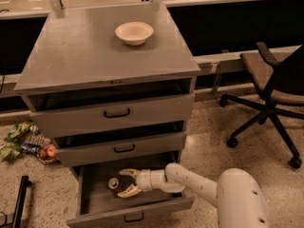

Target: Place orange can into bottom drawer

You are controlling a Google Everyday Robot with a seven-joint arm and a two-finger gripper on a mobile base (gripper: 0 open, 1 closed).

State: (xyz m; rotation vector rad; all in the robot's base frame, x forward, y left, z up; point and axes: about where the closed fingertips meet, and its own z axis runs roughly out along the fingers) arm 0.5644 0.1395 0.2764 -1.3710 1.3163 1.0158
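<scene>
My gripper (121,183) reaches inside the pulled-out bottom drawer (99,199), fingers spread wide and holding nothing. The orange can (113,183) sits on the drawer floor just beyond the fingertips, in line with the arm and seemingly on its side. I'd retreat straight back; the office chair (275,80) stands well apart on the speckled floor (213,146)

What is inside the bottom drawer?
The orange can sits in the bottom drawer, the gripper beside it, fingers open. The drawer's back is hidden under the middle drawer.
</scene>
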